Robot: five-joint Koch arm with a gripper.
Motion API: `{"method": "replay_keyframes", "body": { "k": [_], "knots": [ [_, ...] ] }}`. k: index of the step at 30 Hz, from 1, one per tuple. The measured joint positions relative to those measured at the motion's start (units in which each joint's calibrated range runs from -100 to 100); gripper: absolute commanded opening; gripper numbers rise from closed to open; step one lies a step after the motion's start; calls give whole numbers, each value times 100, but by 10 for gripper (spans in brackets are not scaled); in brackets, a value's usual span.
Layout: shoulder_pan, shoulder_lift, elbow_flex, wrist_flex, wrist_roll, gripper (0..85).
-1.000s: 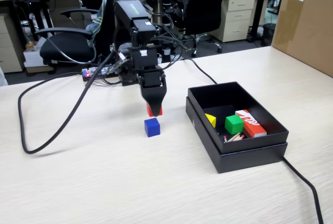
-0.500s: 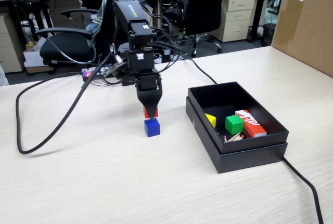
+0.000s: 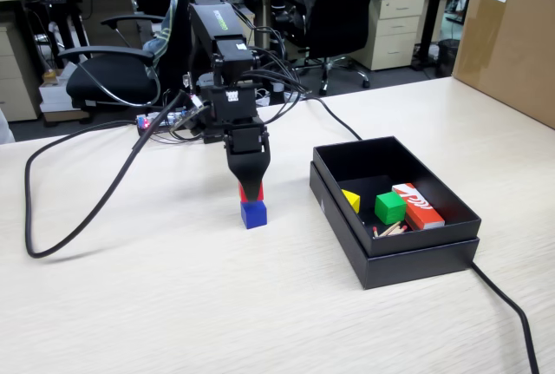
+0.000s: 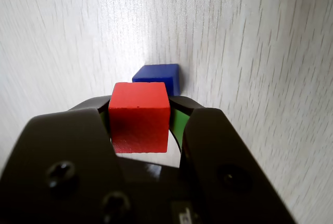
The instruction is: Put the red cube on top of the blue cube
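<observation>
holding 1 red cube (image 4: 139, 116), end effector (image 4: 141, 112) over 1 blue cube (image 4: 158, 76).

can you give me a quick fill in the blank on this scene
1. The end effector grips the ____ cube.
2. Just below it on the table sits the ____ cube.
3. The green cube lies inside the black ____.

Missing words: red; blue; box
</observation>
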Motion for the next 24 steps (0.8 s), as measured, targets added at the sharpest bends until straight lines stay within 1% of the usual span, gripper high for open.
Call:
{"method": "replay_keyframes", "body": {
  "k": [24],
  "knots": [
    [-20,39,-64,0,0,12]
  ]
}}
